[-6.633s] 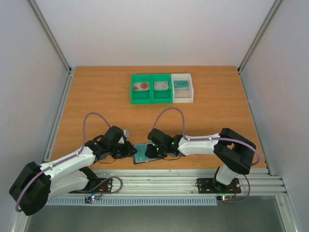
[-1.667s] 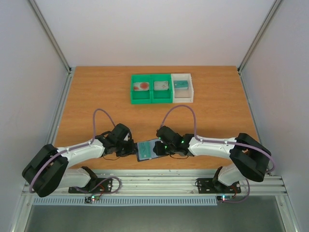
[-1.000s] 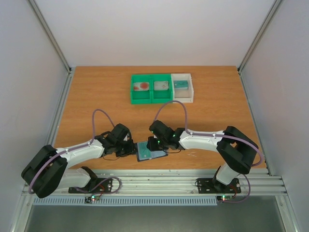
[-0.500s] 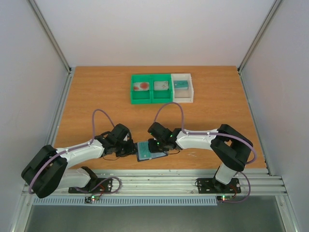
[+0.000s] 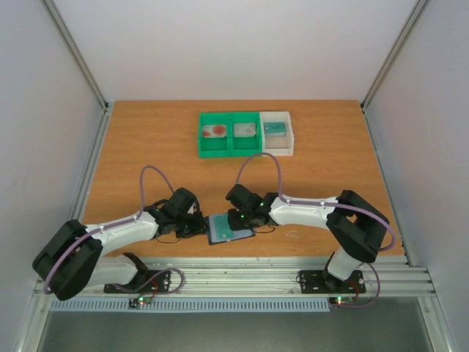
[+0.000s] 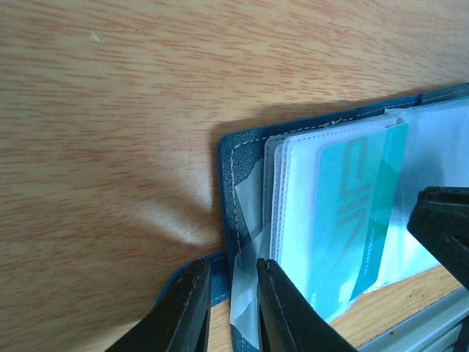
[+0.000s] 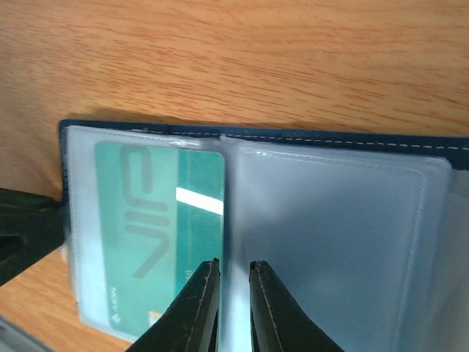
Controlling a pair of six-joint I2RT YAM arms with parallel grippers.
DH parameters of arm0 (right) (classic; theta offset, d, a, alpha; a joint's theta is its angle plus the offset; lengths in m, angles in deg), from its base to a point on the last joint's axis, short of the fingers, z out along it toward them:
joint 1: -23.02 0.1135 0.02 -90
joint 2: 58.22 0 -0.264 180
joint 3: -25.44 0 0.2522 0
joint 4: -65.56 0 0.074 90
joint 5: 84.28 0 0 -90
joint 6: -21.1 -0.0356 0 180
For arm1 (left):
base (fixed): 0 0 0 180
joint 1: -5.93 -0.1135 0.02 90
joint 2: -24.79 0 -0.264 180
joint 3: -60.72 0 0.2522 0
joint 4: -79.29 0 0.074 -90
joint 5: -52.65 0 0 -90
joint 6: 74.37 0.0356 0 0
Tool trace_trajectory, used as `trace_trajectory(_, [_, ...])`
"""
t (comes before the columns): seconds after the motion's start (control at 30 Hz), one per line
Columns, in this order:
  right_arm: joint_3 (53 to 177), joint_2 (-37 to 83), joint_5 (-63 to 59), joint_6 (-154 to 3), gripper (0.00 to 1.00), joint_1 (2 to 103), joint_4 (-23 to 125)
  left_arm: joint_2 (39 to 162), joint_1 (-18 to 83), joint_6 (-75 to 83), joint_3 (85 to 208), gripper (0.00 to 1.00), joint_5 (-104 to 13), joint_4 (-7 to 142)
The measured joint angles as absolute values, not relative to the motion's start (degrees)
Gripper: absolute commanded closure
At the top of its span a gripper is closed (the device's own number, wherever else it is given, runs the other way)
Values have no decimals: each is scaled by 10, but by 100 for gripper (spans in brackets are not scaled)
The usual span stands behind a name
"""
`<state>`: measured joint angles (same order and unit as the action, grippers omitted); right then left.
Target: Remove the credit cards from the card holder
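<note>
The dark blue card holder point(image 5: 224, 235) lies open near the table's front edge. It also shows in the left wrist view point(image 6: 226, 183) and the right wrist view point(image 7: 330, 137). A teal card point(image 7: 146, 235) sits in its left clear sleeve, one end sticking out of the sleeve point(image 6: 352, 213). My left gripper point(image 5: 201, 224) is part open around the holder's left edge and a clear flap point(image 6: 233, 308). My right gripper point(image 5: 239, 218) stands over the middle fold, jaws nearly closed on the teal card's inner edge point(image 7: 234, 301). The right sleeve looks empty. The red-blotched card point(image 5: 215, 131) lies in a bin.
A green two-compartment bin point(image 5: 229, 150) and a white bin point(image 5: 277, 152) stand at the back centre, each compartment holding a card. The table's front edge and a metal rail point(image 5: 278, 275) run just in front of the holder.
Since 1.7 s ago my right gripper has moved left onto the holder's middle. It has barely shifted in the last half second. The left gripper has stayed part open.
</note>
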<state>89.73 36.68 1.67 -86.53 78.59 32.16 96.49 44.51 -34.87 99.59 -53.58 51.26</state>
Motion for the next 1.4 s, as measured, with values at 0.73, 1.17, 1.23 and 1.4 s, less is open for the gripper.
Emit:
trace_trajectory(0.73, [868, 356, -27, -864, 83, 782, 378, 918, 445, -367, 985, 73, -562, 511])
trace_trajectory(1.17, [827, 363, -68, -875, 88, 764, 459, 984, 445, -372, 981, 89, -582, 585])
trace_trajectory(1.23, [818, 363, -75, -878, 90, 761, 475, 984, 445, -374, 981, 90, -579, 584])
trace_trajectory(1.4, [804, 362, -86, -882, 99, 754, 501, 984, 445, -375, 981, 91, -572, 581])
